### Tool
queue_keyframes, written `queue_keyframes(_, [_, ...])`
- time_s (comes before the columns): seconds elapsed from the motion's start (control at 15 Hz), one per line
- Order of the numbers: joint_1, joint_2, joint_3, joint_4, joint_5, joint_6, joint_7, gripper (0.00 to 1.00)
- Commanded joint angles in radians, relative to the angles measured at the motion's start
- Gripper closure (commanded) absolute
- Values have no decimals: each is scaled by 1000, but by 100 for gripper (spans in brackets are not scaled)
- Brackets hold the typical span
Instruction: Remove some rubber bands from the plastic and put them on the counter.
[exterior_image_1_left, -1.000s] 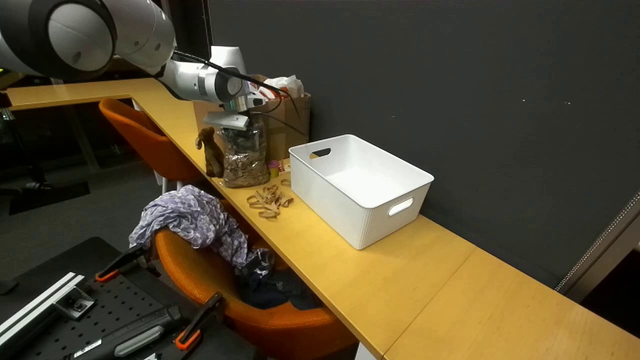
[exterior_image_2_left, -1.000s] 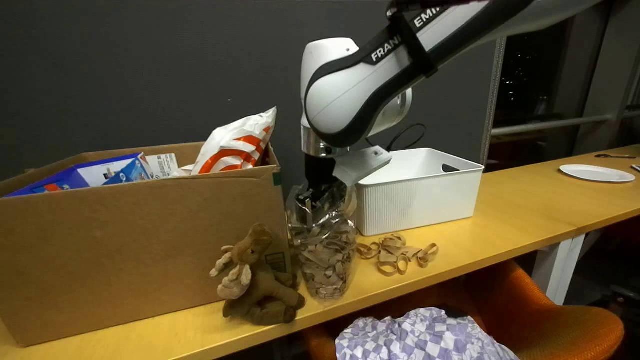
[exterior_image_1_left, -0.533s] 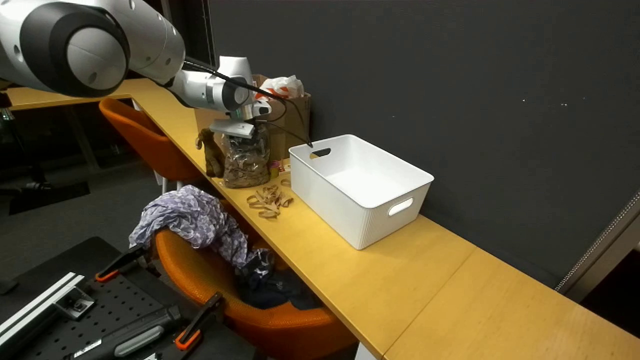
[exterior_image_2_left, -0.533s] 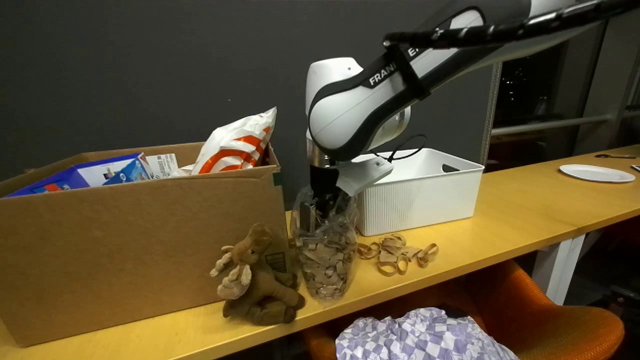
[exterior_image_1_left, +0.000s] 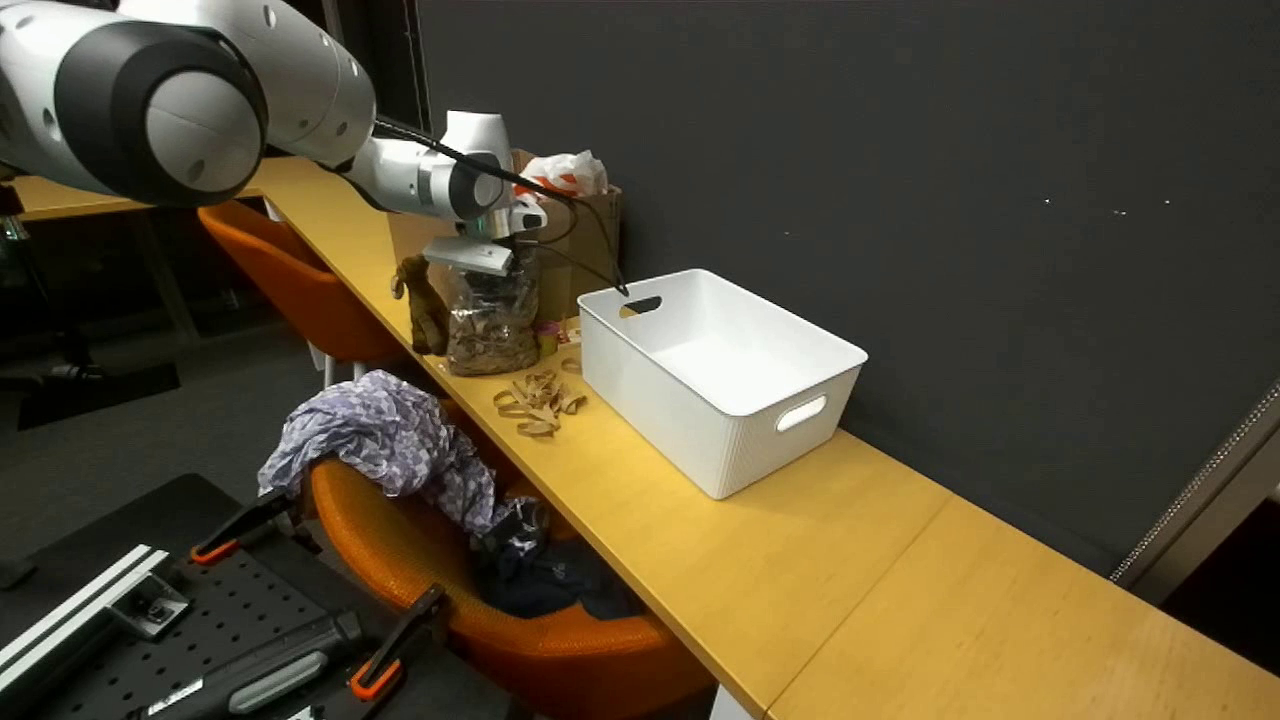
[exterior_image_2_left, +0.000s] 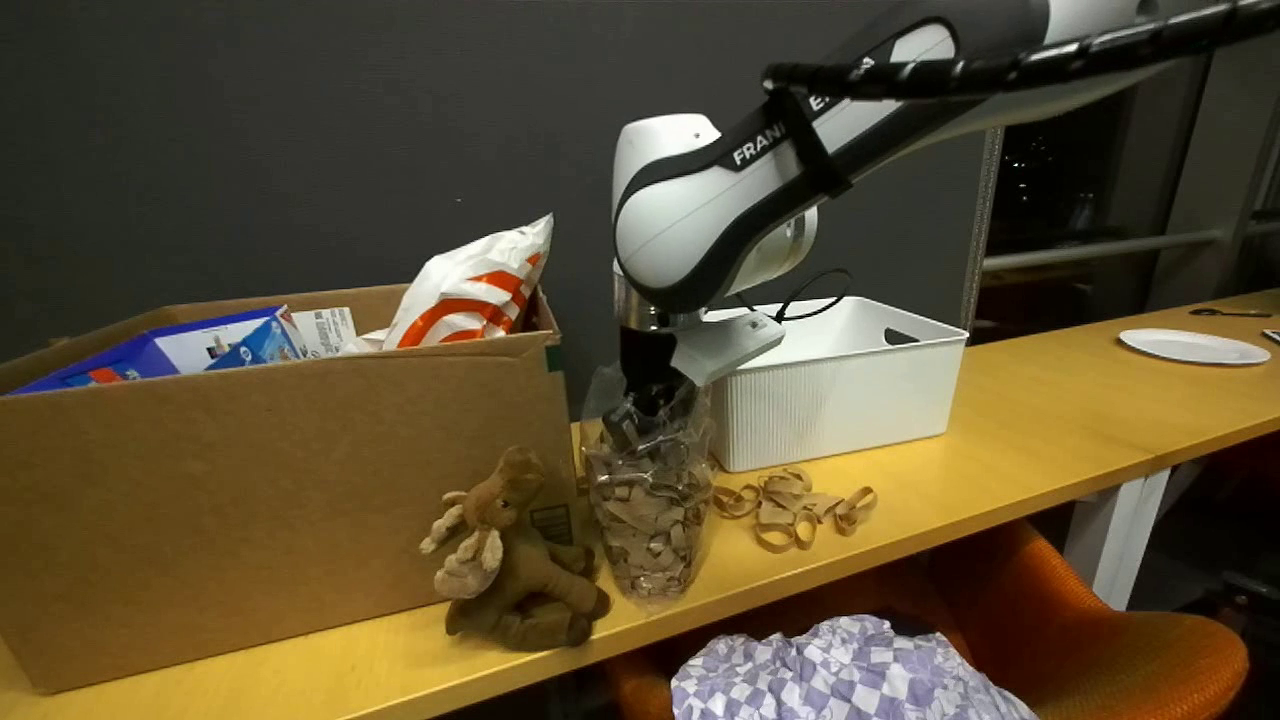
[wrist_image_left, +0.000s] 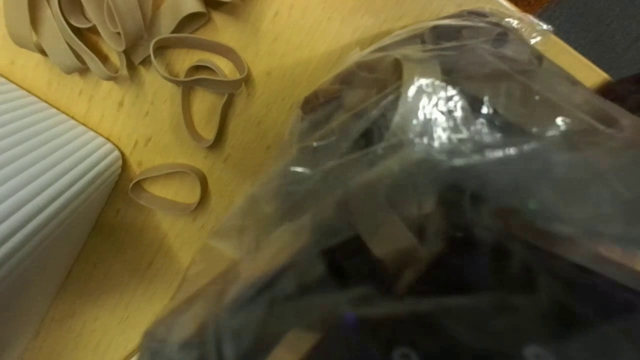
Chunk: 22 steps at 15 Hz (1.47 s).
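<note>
Rubber bands (wrist_image_left: 162, 25) upper left in your wrist view, plate (exterior_image_2_left: 1193, 347) only in an exterior view. Gripper (exterior_image_2_left: 650, 425) (inside plastic (exterior_image_2_left: 650, 535))? Can't tell if pinching.

Dim light here in both exterior views, the wall (exterior_image_1_left: 900, 200) sitting in flat dark grey while the counter (exterior_image_1_left: 780, 560) shows warm yellow! Pinpricks of light in the dark window (exterior_image_2_left: 1090, 170) at two o'clock. And the wrist view: big white glare on the plastic bag (wrist_image_left: 430, 165) at two o'clock, murky blur down at five! Crisper at nine: one rubber band (wrist_image_left: 161, 202), soft shadow along its three o'clock side.
</note>
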Motion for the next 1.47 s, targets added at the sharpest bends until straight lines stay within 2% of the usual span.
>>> queue_keyframes(0.0, [1, -3, 7, 21, 19, -44, 3, 99])
queue_keyframes(0.73, [11, -119, -4, -60, 9, -21, 44, 98])
queue_keyframes(1.4, [16, -354, -30, -233, -1, -10, 151, 98])
